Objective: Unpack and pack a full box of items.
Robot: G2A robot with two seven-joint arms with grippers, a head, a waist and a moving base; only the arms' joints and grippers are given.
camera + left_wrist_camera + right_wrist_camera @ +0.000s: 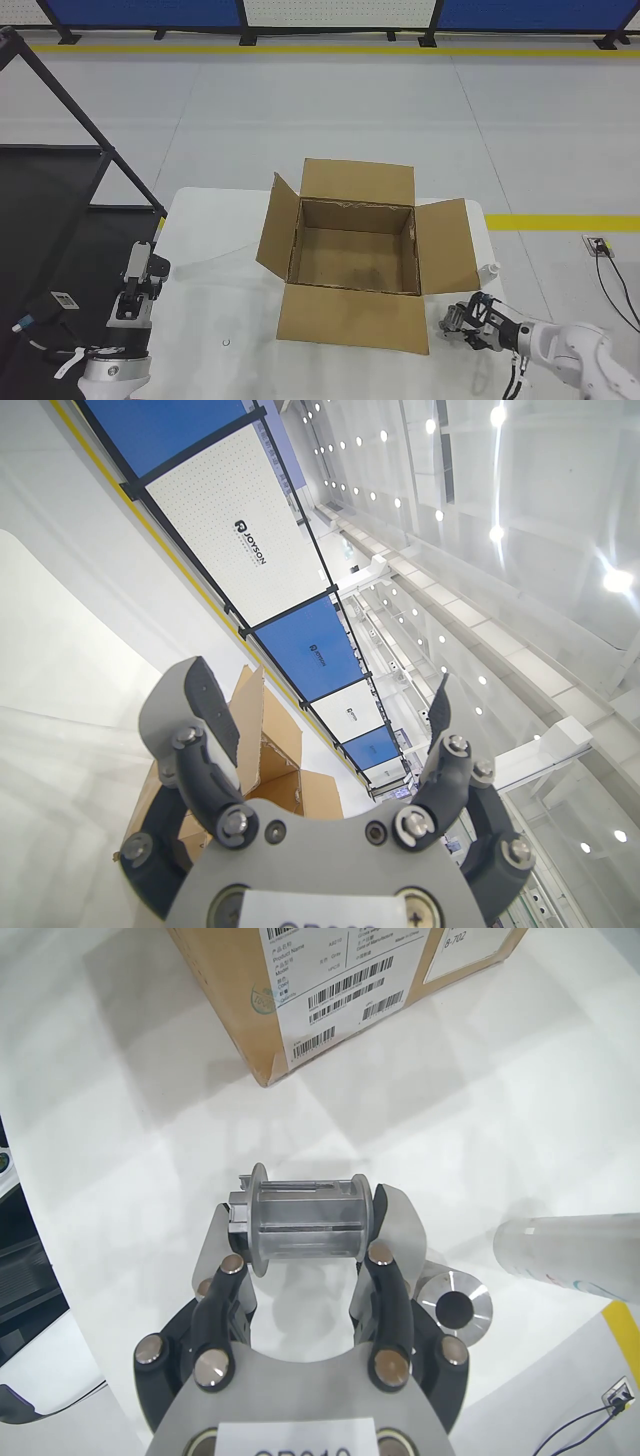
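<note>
Cardboard box [352, 320] stood open, empty: your unpacking looked about done. Right gripper [306, 1215] was clamped on flanged metal spool [300, 1233] beside box corner, near metal cylinder [454, 1309] and white tube [565, 1248]. Left gripper [320, 685] gaped, holding nothing. Repacking all left to you.

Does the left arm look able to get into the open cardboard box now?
Probably yes: the left hand is open and empty, the box has its flaps spread, and nothing stands between them.
</note>
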